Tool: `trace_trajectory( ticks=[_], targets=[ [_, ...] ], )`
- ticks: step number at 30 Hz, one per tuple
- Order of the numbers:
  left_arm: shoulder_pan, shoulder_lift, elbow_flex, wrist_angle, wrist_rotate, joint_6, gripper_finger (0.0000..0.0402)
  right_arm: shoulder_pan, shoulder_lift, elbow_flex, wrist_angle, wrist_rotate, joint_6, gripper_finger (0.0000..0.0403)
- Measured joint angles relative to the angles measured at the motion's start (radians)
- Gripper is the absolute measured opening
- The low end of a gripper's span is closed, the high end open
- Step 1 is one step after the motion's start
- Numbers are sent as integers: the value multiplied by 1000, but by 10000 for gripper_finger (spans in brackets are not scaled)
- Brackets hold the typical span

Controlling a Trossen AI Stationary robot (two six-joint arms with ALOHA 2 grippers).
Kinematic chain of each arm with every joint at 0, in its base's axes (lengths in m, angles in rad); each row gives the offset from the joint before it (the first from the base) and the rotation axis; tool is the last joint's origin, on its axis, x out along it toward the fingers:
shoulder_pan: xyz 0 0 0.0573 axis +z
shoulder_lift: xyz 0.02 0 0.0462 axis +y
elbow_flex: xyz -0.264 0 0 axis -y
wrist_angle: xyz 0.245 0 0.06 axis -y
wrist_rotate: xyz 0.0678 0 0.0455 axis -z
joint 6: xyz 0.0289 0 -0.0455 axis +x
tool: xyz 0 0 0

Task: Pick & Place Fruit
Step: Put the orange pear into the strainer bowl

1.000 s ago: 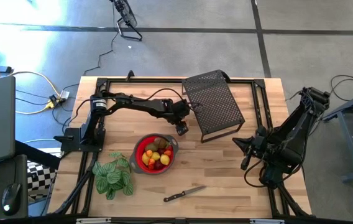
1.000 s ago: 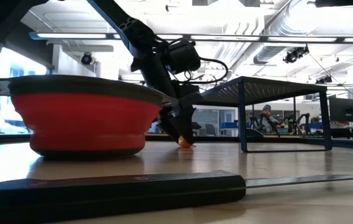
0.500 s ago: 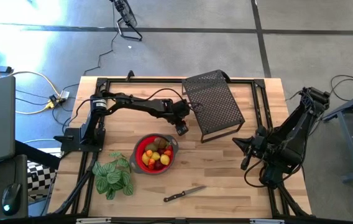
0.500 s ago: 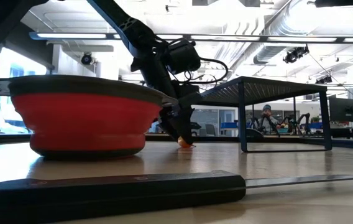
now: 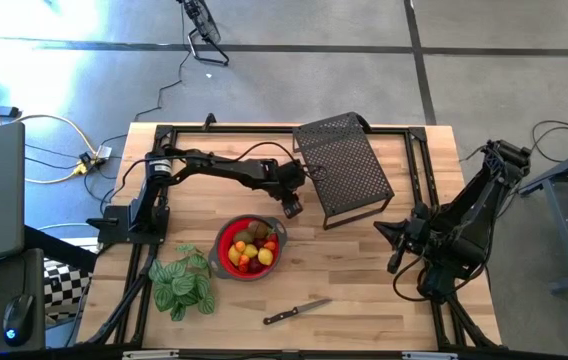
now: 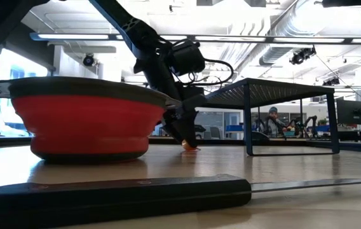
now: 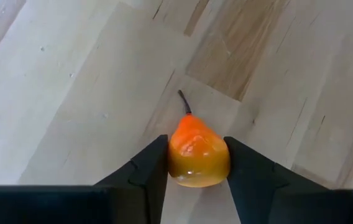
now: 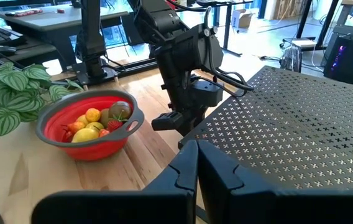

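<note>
Clamping the orange pear [image 7: 197,155] on its side, stem sideways, the left gripper [image 7: 196,163] sits just beyond the red bowl [image 5: 222,243], between it and the mesh rack [image 5: 346,165].

left end effector [image 7: 196,180]: lowered, fingers closed in | right end effector [image 8: 196,163]: parked, fingers together

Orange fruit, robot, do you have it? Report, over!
Left gripper shut on orange fruit, on table beside red bowl. Right gripper shut, waiting. Nothing blocking.
</note>
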Motion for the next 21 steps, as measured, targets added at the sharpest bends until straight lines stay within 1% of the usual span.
trace_trajectory(
  ticks=[4, 9, 12, 18, 21],
  targets=[
    [0, -24, -1, -24, 0, 13, 137, 0, 0, 0, 10, 0, 0, 3],
    [0, -103, -1, -37, -2, 57, 136, 0, 0, 0, 10, -1, -2, 3],
    [0, -148, -1, -81, -2, 76, 136, 0, 0, 0, 10, -2, -3, 3],
    [0, -253, 0, -225, 3, 110, 136, 0, 0, 0, 10, -3, -3, 3],
    [0, -301, 0, -286, 27, 123, 136, 0, 0, 0, 10, -2, -3, 3]
  ],
)
